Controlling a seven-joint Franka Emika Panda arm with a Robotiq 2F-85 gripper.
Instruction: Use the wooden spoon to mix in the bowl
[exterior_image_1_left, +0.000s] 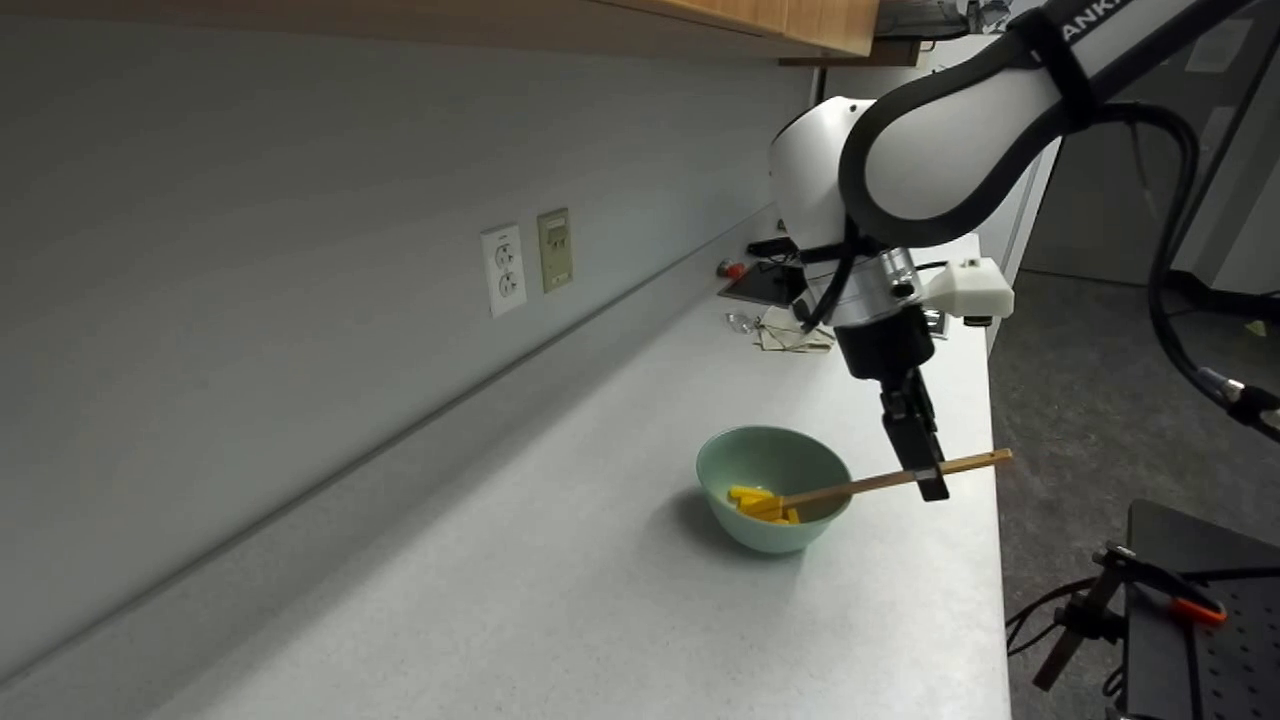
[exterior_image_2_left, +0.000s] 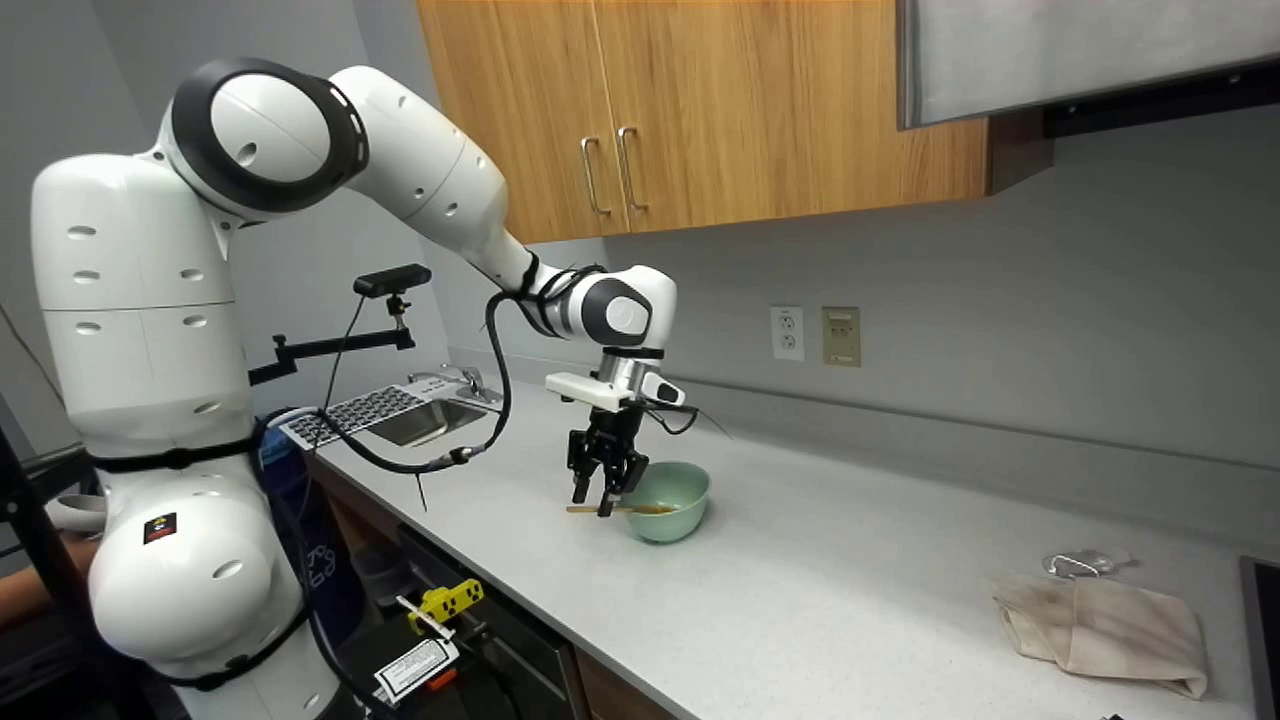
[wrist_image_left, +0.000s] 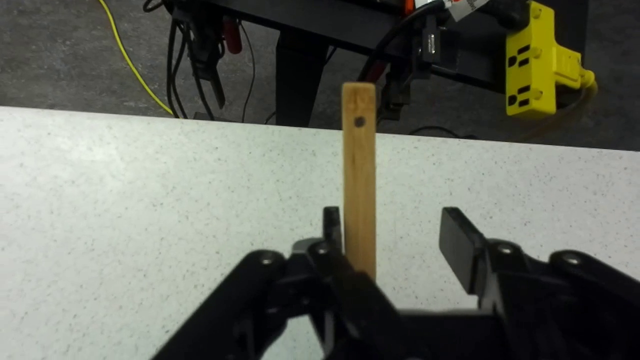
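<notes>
There lay the wooden spoon (exterior_image_1_left: 870, 486), head down among yellow pieces (exterior_image_1_left: 746, 494) in the green bowl (exterior_image_1_left: 768, 540), handle out over the rim! The claw (wrist_image_left: 392, 235) stood parted astride that handle, one finger just beside it, the other well apart, above the tabletop (exterior_image_1_left: 560, 600).

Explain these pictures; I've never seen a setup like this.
This machine is a robot arm ending in a two-fingered gripper. Two pictures are taken from outside it; the third is from its wrist, looking past the fingers. On the counter stands a green bowl with yellow pieces inside; farther along lies a cloth. A wooden spoon sits with its head in the bowl, handle sticking out between the fingers. Nothing is gripped: the fingers stand apart, leaving a gap beside the handle.
</notes>
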